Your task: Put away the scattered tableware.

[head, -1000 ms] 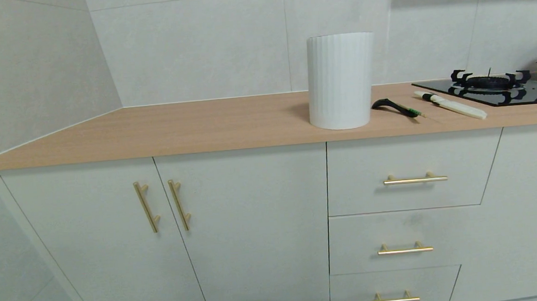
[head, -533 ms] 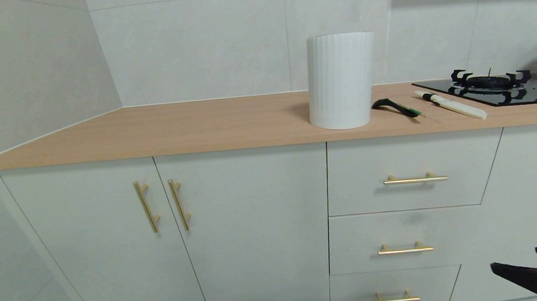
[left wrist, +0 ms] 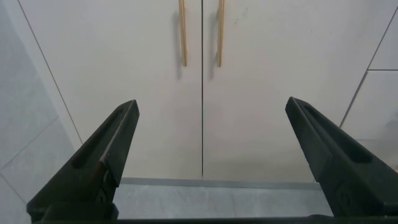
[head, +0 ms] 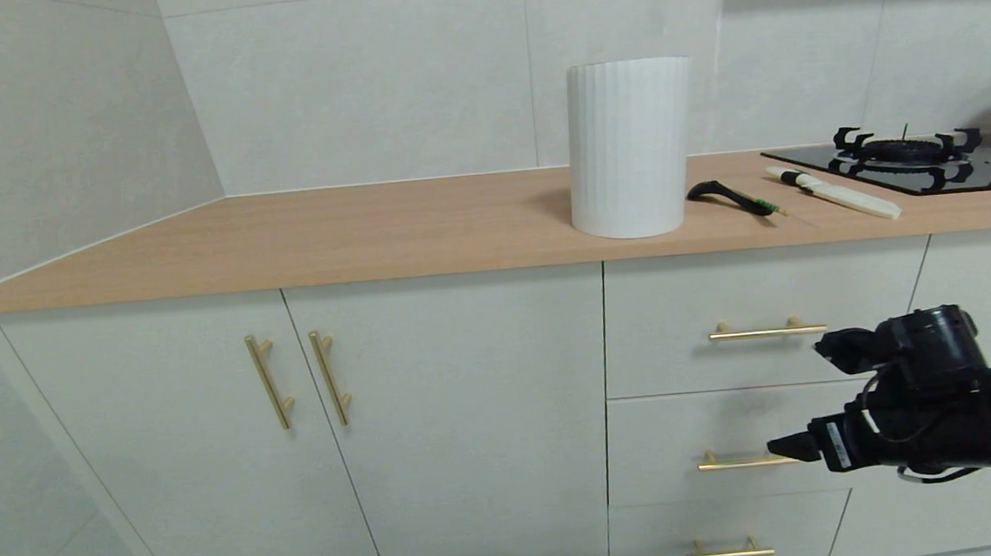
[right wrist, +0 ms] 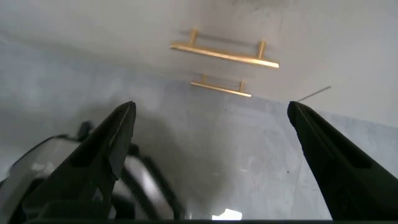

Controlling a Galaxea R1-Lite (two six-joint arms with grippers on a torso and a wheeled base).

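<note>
The right gripper (head: 799,398), jaws spread, hangs before the drawers (head: 741,296) below the white ribbed canister (head: 629,148); its label (head: 837,446) is too small to read. Just right of the canister lie a black-handled utensil (head: 730,198) and a white knife (head: 834,193). The left gripper (left wrist: 211,109), jaws also spread, faces the cupboard doors (left wrist: 261,93).

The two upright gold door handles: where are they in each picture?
Head view: door handles, left of centre, below the counter.
Left wrist view: door handles, beyond the open left tool.
Right wrist view: faces drawer handles instead.
Shared landmark: the seam between the two doors.
</note>
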